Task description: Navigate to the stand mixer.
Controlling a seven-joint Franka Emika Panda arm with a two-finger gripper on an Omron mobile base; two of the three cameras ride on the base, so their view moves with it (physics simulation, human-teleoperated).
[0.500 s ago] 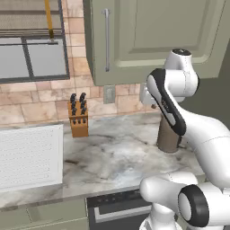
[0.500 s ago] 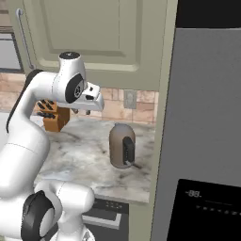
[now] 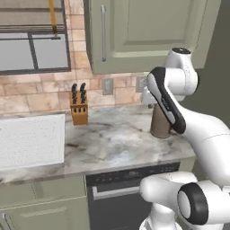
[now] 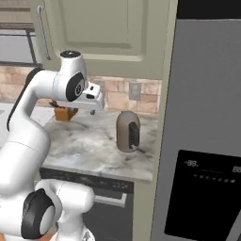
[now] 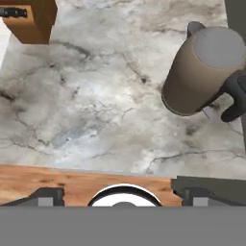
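The stand mixer is out of view. My gripper (image 4: 95, 107) hangs over the floor just short of the marble counter (image 3: 112, 143), a little left of a brown kettle. From the left it is the white hand (image 3: 146, 96) behind the arm's forearm. In the hand view the gripper (image 5: 124, 196) points down at the counter's front edge. Its two fingertips (image 5: 45, 196) stand far apart with nothing between them, so it is open.
The brown kettle (image 3: 159, 123) (image 5: 202, 69) stands at the counter's right end beside the grey refrigerator (image 4: 207, 141). A wooden knife block (image 3: 79, 108) (image 5: 29, 19) sits against the brick backsplash. A white sink area (image 3: 31, 139) lies left, and a dishwasher (image 3: 130, 188) is below.
The whole picture has shifted a little in both base views, so the base has moved. The arm keeps the same pose and the gripper stays open.
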